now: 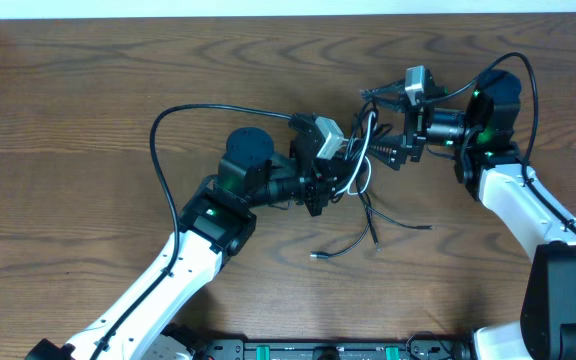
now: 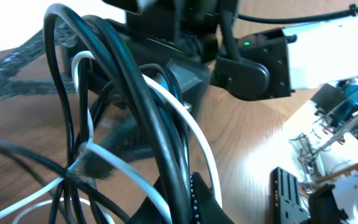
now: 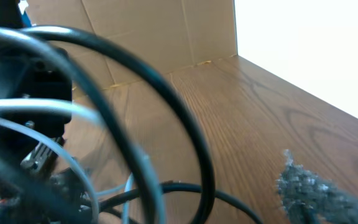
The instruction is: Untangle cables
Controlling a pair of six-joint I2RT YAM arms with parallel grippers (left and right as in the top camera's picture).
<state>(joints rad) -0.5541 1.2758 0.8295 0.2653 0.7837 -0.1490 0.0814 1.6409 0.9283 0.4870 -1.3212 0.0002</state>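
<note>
The cables (image 1: pixel 366 150) are a knot of thin black cords and one white cord, lifted between my two grippers at the table's middle. Loose black ends (image 1: pixel 368 225) trail onto the wood below. My left gripper (image 1: pixel 338 175) is shut on a bunch of black cords with the white one beside them, seen close in the left wrist view (image 2: pixel 188 199). My right gripper (image 1: pixel 388 152) is open, its fingers spread around the knot. In the right wrist view black loops (image 3: pixel 185 124) cross in front, and one grey finger (image 3: pixel 309 186) shows at the right.
The brown wooden table (image 1: pixel 88 110) lies all round. Thick black arm cables arc over the left arm (image 1: pixel 168 120) and the right arm (image 1: pixel 523 70). A cardboard wall (image 3: pixel 154 31) stands at the table's left side. Gear sits past the table edge (image 2: pixel 291 193).
</note>
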